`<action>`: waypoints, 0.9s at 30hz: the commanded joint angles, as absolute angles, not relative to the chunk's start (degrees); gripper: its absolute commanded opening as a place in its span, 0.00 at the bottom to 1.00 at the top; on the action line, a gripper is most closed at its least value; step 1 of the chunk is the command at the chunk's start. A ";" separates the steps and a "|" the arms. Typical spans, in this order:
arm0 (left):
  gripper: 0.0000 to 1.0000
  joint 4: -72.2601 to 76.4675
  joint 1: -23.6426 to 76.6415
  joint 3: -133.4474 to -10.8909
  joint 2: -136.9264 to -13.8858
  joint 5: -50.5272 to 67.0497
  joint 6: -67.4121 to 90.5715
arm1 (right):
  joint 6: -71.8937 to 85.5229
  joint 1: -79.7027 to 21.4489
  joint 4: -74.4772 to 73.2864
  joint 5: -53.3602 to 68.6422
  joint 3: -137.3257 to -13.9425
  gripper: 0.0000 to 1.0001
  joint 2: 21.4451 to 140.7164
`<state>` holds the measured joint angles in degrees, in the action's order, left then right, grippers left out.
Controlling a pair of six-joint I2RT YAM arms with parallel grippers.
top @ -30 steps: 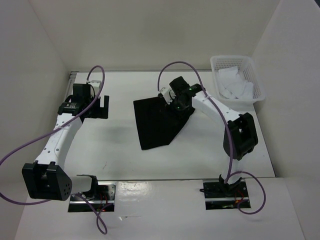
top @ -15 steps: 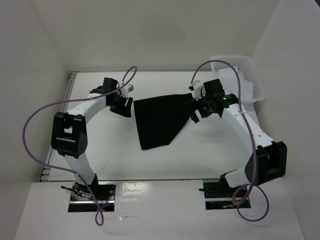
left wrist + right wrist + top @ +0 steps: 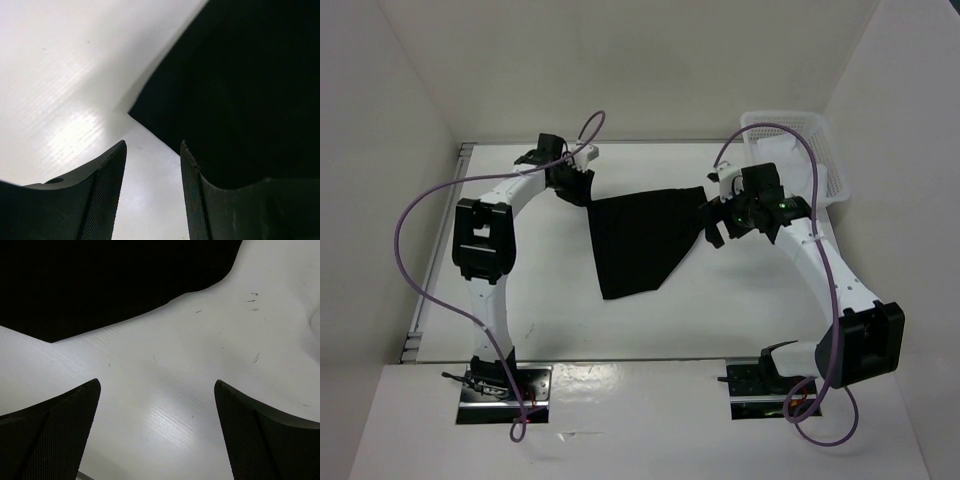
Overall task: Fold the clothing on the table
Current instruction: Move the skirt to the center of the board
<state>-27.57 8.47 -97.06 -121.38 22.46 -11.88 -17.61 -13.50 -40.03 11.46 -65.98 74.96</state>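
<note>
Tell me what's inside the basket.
White cloth pieces lie in the basket. The right arm and its cable cover the near-left part, so anything there is hidden.

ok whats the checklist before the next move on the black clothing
1. clothing wholly on the table: ok
2. left fingers around the clothing's corner: not ok, the corner lies just ahead of the gap, only table between them
3. right fingers open wide: ok
4. fabric between right fingers: not ok, the edge lies ahead of them
5. basket apart from clothing: ok
</note>
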 commanded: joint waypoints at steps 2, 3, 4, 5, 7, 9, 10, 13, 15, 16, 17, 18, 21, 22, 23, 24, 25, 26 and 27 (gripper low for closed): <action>0.55 -28.03 7.65 -102.20 -126.64 23.99 -14.85 | -17.49 -13.36 -38.06 12.74 -65.83 0.98 75.59; 0.55 -28.65 7.65 -102.83 -127.43 24.52 -14.85 | -17.49 -13.36 -38.06 12.74 -65.83 0.98 75.59; 0.55 -29.26 7.65 -102.83 -128.66 24.52 -15.46 | -17.49 -13.36 -38.06 12.74 -65.83 0.98 75.59; 0.55 -29.27 7.65 -103.44 -128.67 24.52 -15.47 | -17.49 -13.36 -38.06 12.74 -65.83 0.98 75.59; 0.55 -29.27 7.65 -103.45 -129.37 24.52 -15.47 | -18.01 -13.36 -38.06 12.74 -65.83 0.98 75.06; 0.55 -29.27 7.65 -104.76 -130.08 24.52 -16.00 | -18.02 -13.36 -38.06 12.74 -65.83 0.98 75.06; 0.55 -29.27 7.65 -105.29 -130.86 24.52 -16.00 | -18.02 -13.36 -38.06 12.74 -65.83 0.98 75.06; 0.55 -30.75 7.65 -107.65 -132.18 25.13 -16.52 | -18.02 -13.36 -38.06 12.74 -65.83 0.98 75.06; 0.55 -31.38 7.65 -108.36 -132.71 25.14 -17.14 | -18.02 -13.36 -38.06 12.74 -65.83 0.98 75.06; 0.55 -31.38 7.65 -108.37 -132.71 25.14 -17.14 | -18.02 -13.36 -38.06 12.74 -65.83 0.98 75.06; 0.55 -31.38 8.17 -108.37 -132.71 25.75 -17.83 | -18.02 -13.36 -38.06 12.74 -65.83 0.98 75.06; 0.55 -31.90 8.17 -108.37 -133.24 25.75 -17.84 | -18.02 -13.36 -38.06 12.74 -65.83 0.98 75.06; 0.55 -32.52 8.70 -108.37 -133.76 26.28 -18.98 | -18.02 -13.36 -38.06 12.22 -65.83 0.98 75.06; 0.55 -33.04 9.31 -108.37 -133.77 26.28 -19.51 | -18.02 -13.36 -38.06 12.22 -65.83 0.98 75.06; 0.55 -33.57 9.32 -108.37 -134.29 26.28 -19.51 | -18.02 -13.36 -38.06 12.22 -65.83 0.98 75.06; 0.55 -33.57 9.93 -108.37 -134.30 26.28 -20.03 | -18.02 -13.36 -38.06 12.22 -65.83 0.98 75.06; 0.55 -33.57 9.93 -108.37 -134.30 25.76 -20.04 | -18.02 -13.36 -38.06 12.22 -65.83 0.98 75.06; 0.54 -32.97 9.93 -108.37 -134.30 25.75 -20.04 | -18.02 -13.36 -37.53 12.22 -65.83 0.98 75.06; 0.54 -32.09 9.93 -107.85 -134.30 25.75 -19.34 | -18.02 -13.36 -37.53 12.22 -65.83 0.98 75.58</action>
<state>-31.70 9.43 -107.18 -132.68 23.99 -18.02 -17.65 -13.50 -40.01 11.86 -65.98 75.77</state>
